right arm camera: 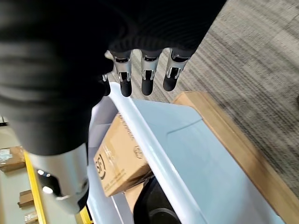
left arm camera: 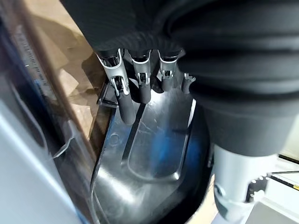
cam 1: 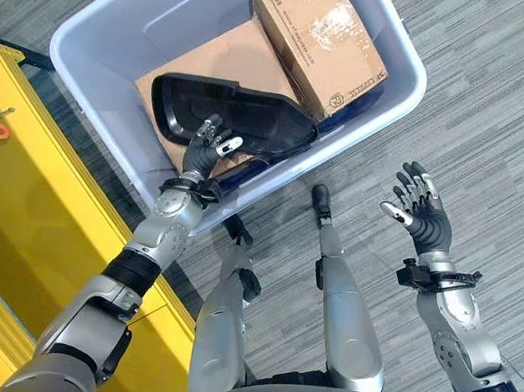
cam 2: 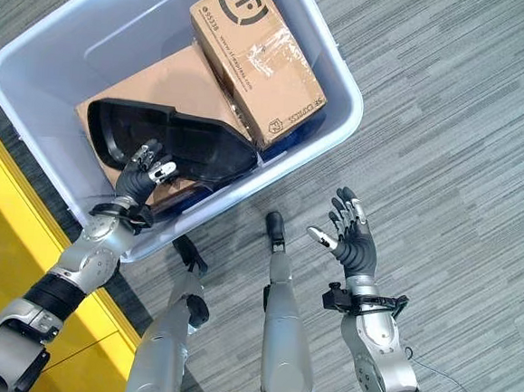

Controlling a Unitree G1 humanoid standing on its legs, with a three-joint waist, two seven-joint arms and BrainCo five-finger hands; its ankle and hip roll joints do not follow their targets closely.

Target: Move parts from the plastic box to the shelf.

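A long black plastic part (cam 1: 250, 113) lies on flat cardboard (cam 1: 227, 57) inside the pale blue plastic box (cam 1: 408, 71). My left hand (cam 1: 204, 151) reaches over the box's near wall and hovers at the part's near edge, open. In the left wrist view its fingers (left arm camera: 128, 109) stretch over the hollow of the black part (left arm camera: 154, 158) without closing on it. My right hand (cam 1: 424, 213) is open and holds nothing, over the carpet to the right of the box. Past the right hand's fingers (right arm camera: 147, 84) the box rim (right arm camera: 154, 140) shows.
A taped cardboard carton (cam 1: 320, 37) stands tilted in the box's far right corner, beside the black part. A yellow shelf (cam 1: 35, 196) runs along the left, close to the box. Grey striped carpet (cam 1: 495, 114) lies on the right.
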